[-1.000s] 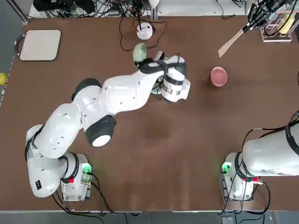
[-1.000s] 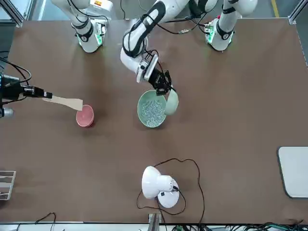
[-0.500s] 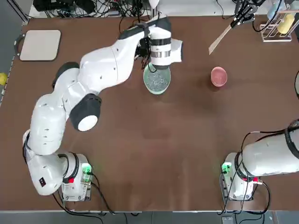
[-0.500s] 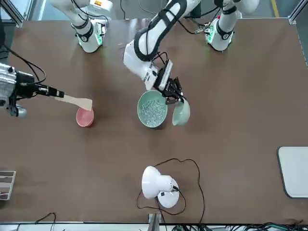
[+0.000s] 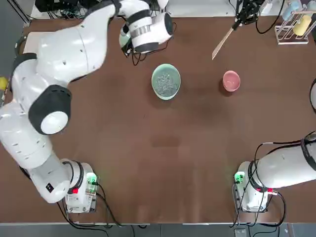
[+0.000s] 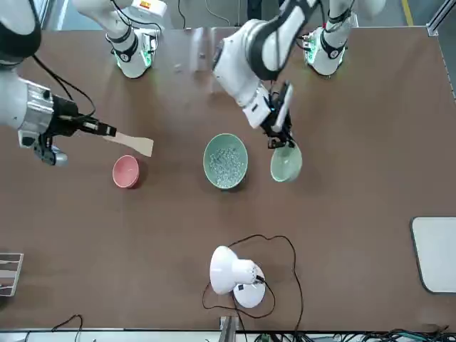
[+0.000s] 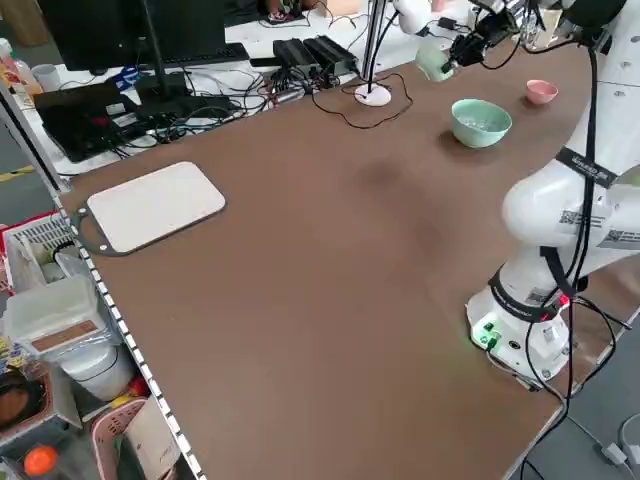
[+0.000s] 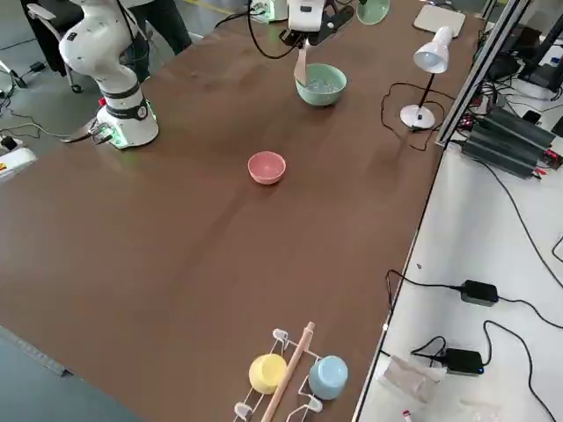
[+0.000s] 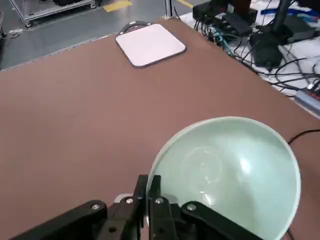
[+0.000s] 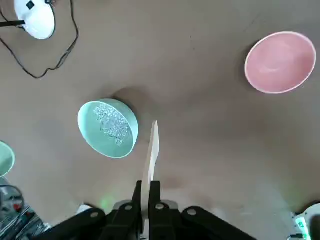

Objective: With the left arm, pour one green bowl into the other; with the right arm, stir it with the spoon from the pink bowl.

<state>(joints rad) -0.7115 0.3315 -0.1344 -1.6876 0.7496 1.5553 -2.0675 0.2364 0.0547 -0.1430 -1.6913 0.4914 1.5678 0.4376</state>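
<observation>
The small mint-green bowl (image 6: 286, 163) hangs empty in the air on the robot's left of the large teal-green bowl (image 6: 226, 160). My left gripper (image 6: 279, 139) is shut on its rim (image 9: 150, 182). Pale granules lie in the large bowl (image 5: 166, 81). The pink bowl (image 5: 231, 80) stands empty on the robot's right of it. My right gripper (image 6: 100, 130) is shut on the handle of the wooden spoon (image 6: 132, 141). It holds the spoon in the air beside the pink bowl (image 6: 126, 171), its blade pointing towards the large bowl. From the right wrist, the spoon (image 10: 151, 150) hangs beside the large bowl (image 10: 107, 127).
A white desk lamp (image 6: 235, 274) with a black cable stands at the table's far edge. A white pad (image 5: 43, 47) lies at the far left corner. A rack with a yellow and a blue cup (image 8: 290, 374) stands at the far right corner.
The left arm has swung the small green bowl off the large bowl's rim and out to the robot's left, turning it upright. The right gripper has carried the spoon nearer the large bowl.
</observation>
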